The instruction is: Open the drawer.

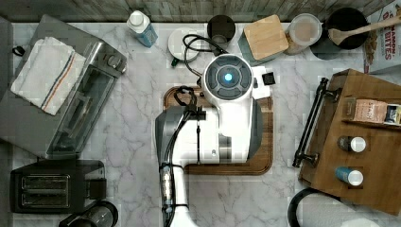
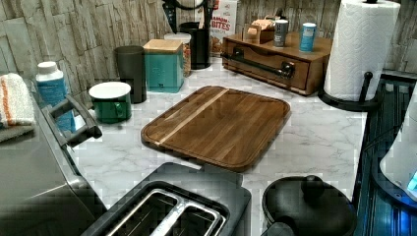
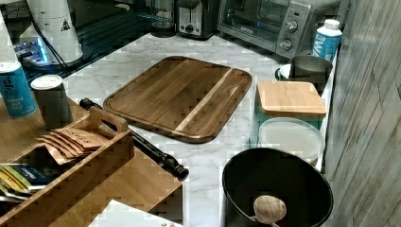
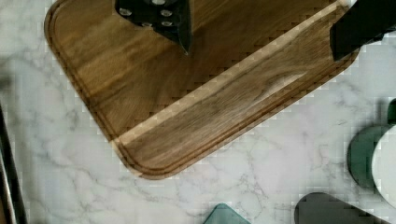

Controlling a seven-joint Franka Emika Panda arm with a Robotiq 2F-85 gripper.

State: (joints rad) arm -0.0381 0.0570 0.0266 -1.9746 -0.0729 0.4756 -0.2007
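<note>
The drawer [image 2: 268,63] sits shut in the front of a wooden box [image 1: 373,142] at the top view's right. Its long black bar handle [image 1: 312,124] [image 2: 255,61] [image 3: 142,142] faces the cutting board [image 1: 265,161]. The white arm [image 1: 228,78] reaches over that board and covers my gripper in the top view. In the wrist view my gripper [image 4: 261,39] hangs open above the board [image 4: 187,107], one dark finger [image 4: 170,21] and the other [image 4: 359,25] far apart with nothing between them. The handle lies off to the side of the gripper, untouched.
Spice jars [image 1: 352,144] and packets stand on the box. A paper towel roll [image 2: 361,46] and a black pot [image 2: 307,206] are near it. A teal canister [image 2: 163,66], green mug [image 2: 112,101], dark cup [image 2: 130,66], toaster oven [image 1: 71,109] and toaster [image 1: 52,187] ring the board.
</note>
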